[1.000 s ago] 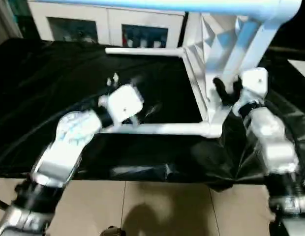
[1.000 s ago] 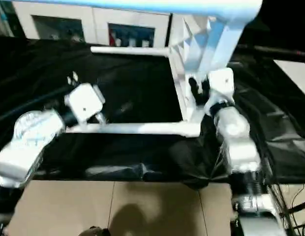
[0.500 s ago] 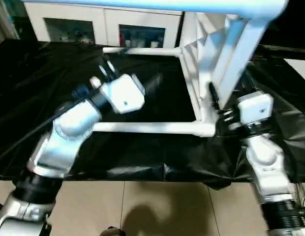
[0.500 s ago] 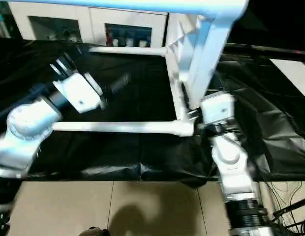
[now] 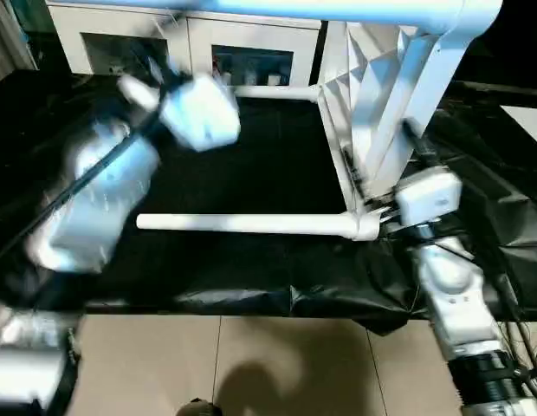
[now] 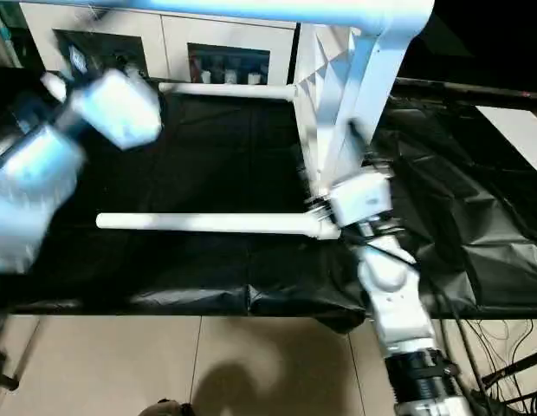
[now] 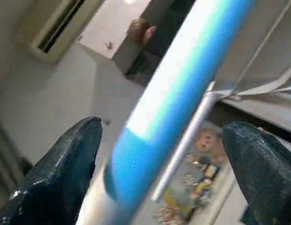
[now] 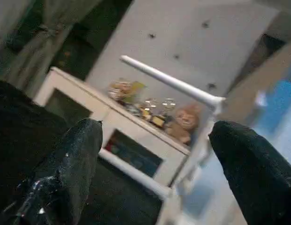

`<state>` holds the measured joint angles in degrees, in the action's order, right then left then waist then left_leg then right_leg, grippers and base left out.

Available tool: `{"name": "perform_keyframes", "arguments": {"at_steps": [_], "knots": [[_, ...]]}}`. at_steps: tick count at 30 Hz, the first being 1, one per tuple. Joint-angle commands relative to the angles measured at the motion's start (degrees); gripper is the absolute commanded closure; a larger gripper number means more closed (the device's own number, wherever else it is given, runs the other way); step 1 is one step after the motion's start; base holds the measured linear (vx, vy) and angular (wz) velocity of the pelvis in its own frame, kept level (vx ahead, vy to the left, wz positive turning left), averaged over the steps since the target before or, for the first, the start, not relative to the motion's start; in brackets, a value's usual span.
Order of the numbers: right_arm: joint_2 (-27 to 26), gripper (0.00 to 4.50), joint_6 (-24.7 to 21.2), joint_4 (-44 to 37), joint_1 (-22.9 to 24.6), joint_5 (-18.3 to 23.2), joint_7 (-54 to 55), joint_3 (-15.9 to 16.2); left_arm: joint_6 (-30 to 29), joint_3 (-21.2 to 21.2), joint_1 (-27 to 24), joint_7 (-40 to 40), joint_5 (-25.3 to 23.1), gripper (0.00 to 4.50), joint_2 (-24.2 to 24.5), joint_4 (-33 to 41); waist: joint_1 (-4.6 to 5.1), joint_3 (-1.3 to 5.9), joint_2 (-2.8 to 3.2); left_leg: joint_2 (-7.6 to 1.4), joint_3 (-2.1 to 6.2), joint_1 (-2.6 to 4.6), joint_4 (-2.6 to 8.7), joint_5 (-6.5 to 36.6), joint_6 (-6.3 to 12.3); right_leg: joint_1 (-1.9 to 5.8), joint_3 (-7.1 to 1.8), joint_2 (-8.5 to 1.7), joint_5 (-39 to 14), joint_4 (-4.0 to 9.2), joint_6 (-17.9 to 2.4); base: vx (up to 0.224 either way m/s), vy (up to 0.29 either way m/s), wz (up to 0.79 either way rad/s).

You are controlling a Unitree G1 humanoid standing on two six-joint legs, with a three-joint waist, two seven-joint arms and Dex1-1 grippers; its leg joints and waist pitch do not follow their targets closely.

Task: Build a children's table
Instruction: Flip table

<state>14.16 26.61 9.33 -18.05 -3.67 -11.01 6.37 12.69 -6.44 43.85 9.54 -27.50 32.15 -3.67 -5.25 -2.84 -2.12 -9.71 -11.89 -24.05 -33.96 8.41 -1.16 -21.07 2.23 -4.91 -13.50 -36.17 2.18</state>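
Note:
The white children's table stands on its side on the black cloth, its X-ribbed top (image 5: 365,95) upright at the right. The near lower leg (image 5: 251,224) lies level on the cloth and the far lower leg (image 5: 273,91) runs behind it. An upper leg (image 5: 294,9) crosses overhead. My left gripper (image 5: 160,65) is raised at the far left, blurred; in its wrist view the fingers (image 7: 65,164) stand open with the upper leg (image 7: 183,89) beyond them. My right gripper (image 5: 377,208) is open at the near bottom corner socket, holding nothing.
A white cabinet (image 5: 251,52) with glass-fronted compartments stands behind the bench, with toys (image 8: 150,108) on top. The black cloth (image 5: 251,165) hangs crumpled over the front edge. Beige floor tiles (image 5: 251,364) lie below, and cables (image 6: 502,373) run at the right.
My left arm swung up and back from the near lower leg toward the far left. My right gripper moved from the table top's edge to the near bottom corner.

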Motion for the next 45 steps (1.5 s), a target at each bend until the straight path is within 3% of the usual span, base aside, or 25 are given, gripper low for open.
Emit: {"name": "perform_keyframes", "arguments": {"at_steps": [1,7,12,21,31,36,45], "knots": [[-0.19,0.52,-0.09,-0.07,-0.67,0.72,-1.33,0.36,-0.28,0.15,1.72,-1.35,-1.73,0.00,0.66,-1.88,-0.17,3.78,0.78,-3.65,2.50,2.78,4.27,15.26,-1.27,0.44,-1.94,-3.18,1.29,3.46,-9.93,0.000,0.000,0.00],[-1.09,0.52,-0.20,-1.33,-0.61,1.83,-2.73,1.98,0.45,-0.72,5.36,-3.29,-4.37,0.00,1.21,-6.13,-0.43,3.80,0.83,-3.71,2.52,2.86,4.26,15.18,-0.97,0.42,-1.92,-3.29,1.31,3.43,-10.43,0.000,0.000,0.00],[-1.46,0.52,-0.70,-2.35,-1.15,0.70,-3.23,2.63,-0.66,-1.75,8.30,-3.52,-6.57,0.00,1.41,-8.79,-0.49,3.74,1.00,-3.79,2.66,2.93,4.54,17.23,-2.23,0.30,-1.92,-3.34,-0.46,3.59,-10.23,0.000,0.000,0.00],[-2.10,0.50,-0.83,-2.59,-1.03,-0.58,-3.09,3.20,-0.72,-1.64,7.48,-0.02,-3.10,0.83,0.26,-8.55,-0.95,3.81,1.06,-3.76,2.60,2.98,4.49,16.80,-1.96,0.29,-1.92,-3.38,0.75,3.45,-10.65,0.000,0.000,0.00],[-3.20,0.50,-2.20,-5.79,-0.25,7.81,-9.82,4.76,-3.07,-1.97,7.64,2.96,-2.51,1.72,0.18,-9.33,-1.38,3.79,1.47,-3.90,2.78,3.13,4.74,19.32,-2.63,0.09,-1.90,-3.38,0.69,3.49,-10.17,0.000,0.000,0.00],[-3.24,0.50,-2.64,-6.53,0.08,9.38,-12.07,5.68,-4.85,-1.51,8.37,3.67,-2.55,2.02,0.18,-10.49,-1.45,3.66,1.53,-3.92,2.87,3.13,4.95,21.45,-3.59,-0.05,-2.00,-3.59,-2.87,3.83,-9.98,0.000,0.000,0.00],[-3.17,0.50,-2.99,-6.42,0.28,10.03,-13.68,5.94,-8.54,-1.29,8.77,6.73,-0.96,2.26,-0.40,-10.22,-1.57,3.59,1.57,-3.91,2.88,3.03,5.02,21.67,-3.33,-0.17,-2.04,-3.70,-4.75,4.05,-10.00,0.000,0.000,0.00]]}}
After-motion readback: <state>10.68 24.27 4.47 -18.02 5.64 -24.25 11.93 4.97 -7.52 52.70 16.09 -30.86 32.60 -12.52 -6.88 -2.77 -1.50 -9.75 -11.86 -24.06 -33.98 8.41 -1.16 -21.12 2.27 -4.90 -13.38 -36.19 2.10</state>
